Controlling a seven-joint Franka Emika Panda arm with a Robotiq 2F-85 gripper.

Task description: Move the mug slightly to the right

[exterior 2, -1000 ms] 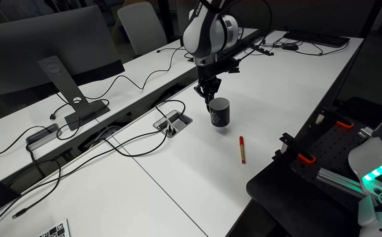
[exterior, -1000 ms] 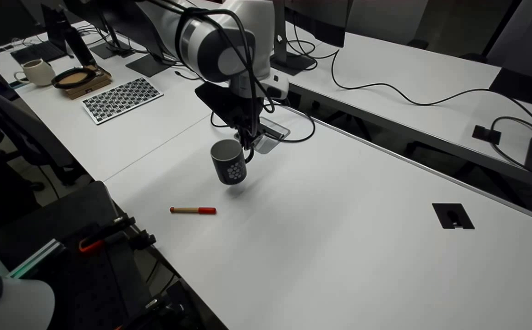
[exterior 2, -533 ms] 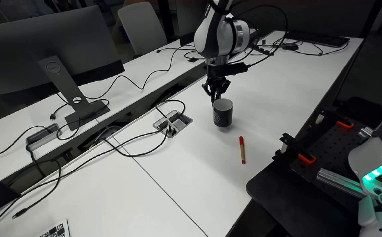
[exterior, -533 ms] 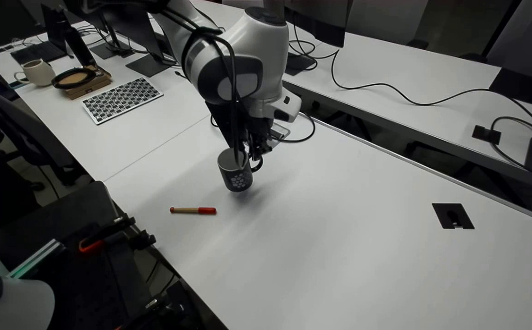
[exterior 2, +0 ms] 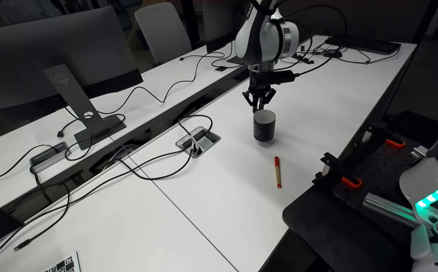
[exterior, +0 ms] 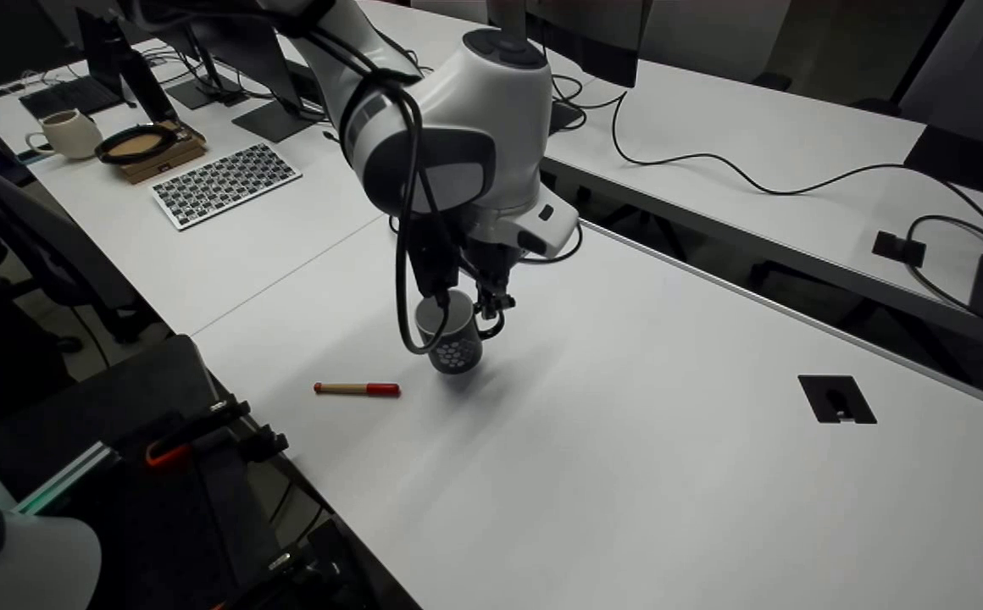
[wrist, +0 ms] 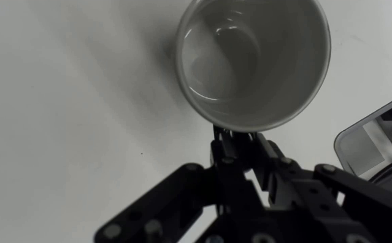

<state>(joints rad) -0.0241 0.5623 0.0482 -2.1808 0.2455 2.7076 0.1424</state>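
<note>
The dark mug (exterior: 458, 352) with a pale dotted pattern and a light grey inside is upright, over the white table in both exterior views (exterior 2: 264, 130). It seems to hang a little above the table, with a shadow under it. In the wrist view I look down into the mug (wrist: 255, 64). My black gripper (wrist: 238, 135) is shut on the mug's handle. The gripper also shows in both exterior views (exterior: 491, 307) (exterior 2: 258, 107). The fingertips and most of the handle are hidden behind the mug's rim in the wrist view; a robot cable crosses the mug in an exterior view.
A red-and-tan marker (exterior: 358, 389) lies on the table near the mug. A socket box (exterior 2: 198, 141) with cables is set in the table behind. A black-and-white patterned board and a pale cup (exterior: 72, 135) stand farther off. A black plate (exterior: 837, 399) lies in the table.
The gripper and the mug in its hold have moved together to the right in both exterior views, away from the socket box. The marker has not moved.
</note>
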